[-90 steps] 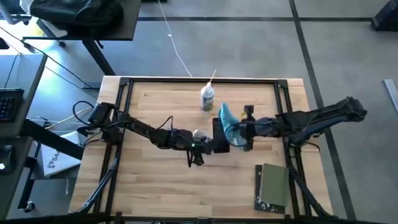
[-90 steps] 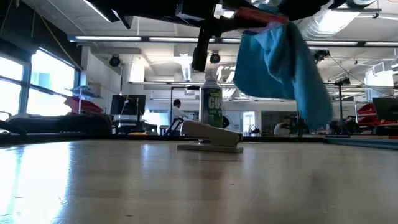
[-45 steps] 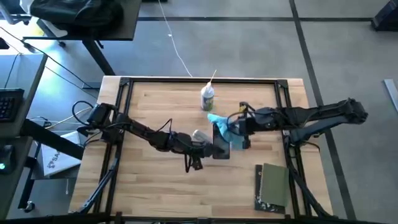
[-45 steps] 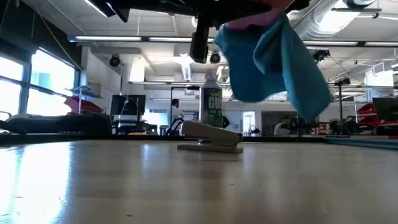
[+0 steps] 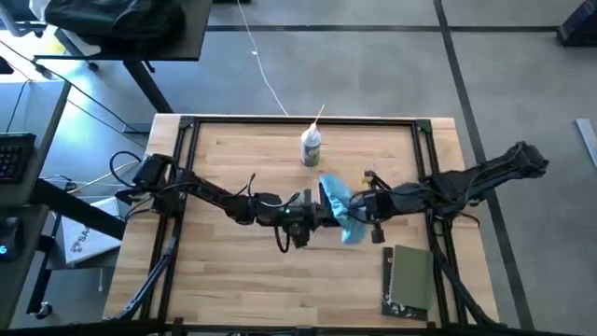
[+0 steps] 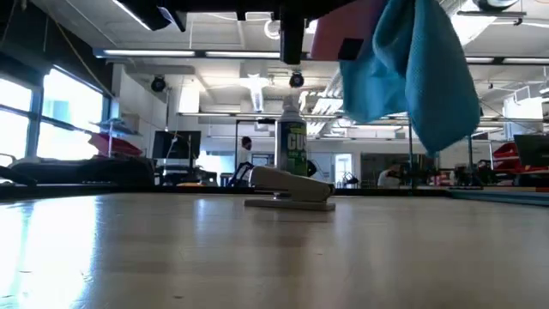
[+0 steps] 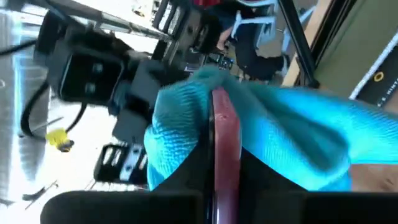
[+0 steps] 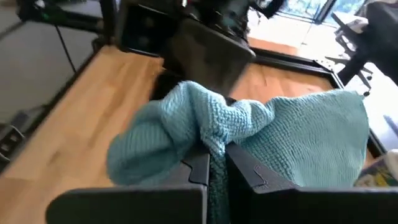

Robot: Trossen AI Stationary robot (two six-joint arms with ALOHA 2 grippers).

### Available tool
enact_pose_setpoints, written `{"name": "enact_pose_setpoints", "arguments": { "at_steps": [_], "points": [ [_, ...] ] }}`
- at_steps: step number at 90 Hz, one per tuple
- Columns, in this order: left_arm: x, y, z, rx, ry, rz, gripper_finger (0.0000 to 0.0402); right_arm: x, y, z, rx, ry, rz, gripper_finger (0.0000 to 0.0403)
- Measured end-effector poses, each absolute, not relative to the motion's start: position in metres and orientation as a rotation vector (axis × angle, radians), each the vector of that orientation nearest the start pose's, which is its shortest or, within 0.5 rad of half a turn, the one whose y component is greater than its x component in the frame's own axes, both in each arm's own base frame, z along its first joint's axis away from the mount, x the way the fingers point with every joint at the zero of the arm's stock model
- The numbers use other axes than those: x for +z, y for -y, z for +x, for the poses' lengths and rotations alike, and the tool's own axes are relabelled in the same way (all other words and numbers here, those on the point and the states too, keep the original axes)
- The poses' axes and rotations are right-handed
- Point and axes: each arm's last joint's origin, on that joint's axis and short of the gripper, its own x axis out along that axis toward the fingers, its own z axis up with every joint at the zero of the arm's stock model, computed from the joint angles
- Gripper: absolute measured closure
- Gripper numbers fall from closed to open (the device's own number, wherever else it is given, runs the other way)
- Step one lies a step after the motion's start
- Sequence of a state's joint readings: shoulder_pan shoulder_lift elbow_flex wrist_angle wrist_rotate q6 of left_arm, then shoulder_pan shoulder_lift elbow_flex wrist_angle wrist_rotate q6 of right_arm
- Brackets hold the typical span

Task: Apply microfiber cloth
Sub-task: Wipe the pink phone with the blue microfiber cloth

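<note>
The light-blue microfiber cloth (image 5: 343, 213) (image 6: 420, 69) hangs bunched above the table's middle, with my right gripper (image 5: 367, 211) (image 8: 214, 163) shut on it. It lies against a flat dark slab with a pink edge (image 5: 326, 194) (image 7: 225, 118), on which my left gripper (image 5: 315, 209) (image 7: 224, 165) is shut. Both are high above the wood in the low view. A small spray bottle (image 5: 311, 147) (image 6: 294, 146) stands upright farther back. My left gripper pinches the flat slab between its two fingers, coming level from the table's left. The slab shows edge-on, its pink rim (image 7: 225, 134) running out from between the fingers. It is lifted clear of the table, and the cloth covers its far part. My right gripper pinches a bunched fold of the cloth (image 8: 214, 142) between its two fingers, several layers thick. The fingers come about level from the table's right. The cloth is clear of the table, billows to both sides of the fingers and hangs slack below, pressed against the slab.
A pale grey oblong thing (image 6: 289, 190) lies on the table under the arms, in front of the bottle. A dark olive-green book (image 5: 410, 278) lies flat near the front right corner. A black frame (image 5: 187, 126) runs around the tabletop.
My right gripper has gone toward the table's near edge with the cloth, which has been dragged across the slab from its far side to its near right side. My left gripper has shifted a little toward the table's right, still holding the slab.
</note>
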State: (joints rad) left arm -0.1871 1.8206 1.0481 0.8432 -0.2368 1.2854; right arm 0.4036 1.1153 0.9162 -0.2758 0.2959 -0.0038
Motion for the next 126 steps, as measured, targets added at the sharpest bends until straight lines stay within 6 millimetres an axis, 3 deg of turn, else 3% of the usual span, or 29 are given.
{"name": "enact_pose_setpoints", "arguments": {
  "at_steps": [17, 36, 52, 70, 80, 92, 111, 126],
  "points": [
    [0.24, 0.051, 0.394, 0.241, -0.06, 1.007, 0.0389, 0.31, -0.107, 0.22, 0.226, -0.389, -0.179, 0.0403],
    [0.236, 0.04, 0.395, 0.299, -0.021, 0.302, 0.0389, 0.306, -0.111, 0.211, 0.015, -0.419, -0.302, 0.0403],
    [0.23, 0.032, 0.397, 0.204, -0.01, -0.239, 0.0389, 0.287, -0.107, 0.209, -0.176, -0.551, -0.351, 0.0403],
    [0.23, 0.021, 0.399, 0.059, -0.009, -0.688, 0.0389, 0.266, -0.117, 0.234, -0.247, -0.567, -0.408, 0.0403],
    [0.233, 0.022, 0.399, 0.009, 0.003, -0.787, 0.0389, 0.252, -0.126, 0.253, -0.244, -0.552, -0.448, 0.0403],
    [0.23, 0.027, 0.398, -0.014, -0.022, -0.791, 0.0389, 0.24, -0.13, 0.263, -0.246, -0.565, -0.532, 0.0403],
    [0.224, 0.041, 0.397, -0.021, -0.094, -0.75, 0.0389, 0.25, -0.121, 0.257, -0.328, -0.569, -0.667, 0.0403],
    [0.225, 0.045, 0.397, -0.034, -0.101, -0.74, 0.0389, 0.268, -0.107, 0.236, -0.326, -0.604, -0.714, 0.0403]
  ]
}}
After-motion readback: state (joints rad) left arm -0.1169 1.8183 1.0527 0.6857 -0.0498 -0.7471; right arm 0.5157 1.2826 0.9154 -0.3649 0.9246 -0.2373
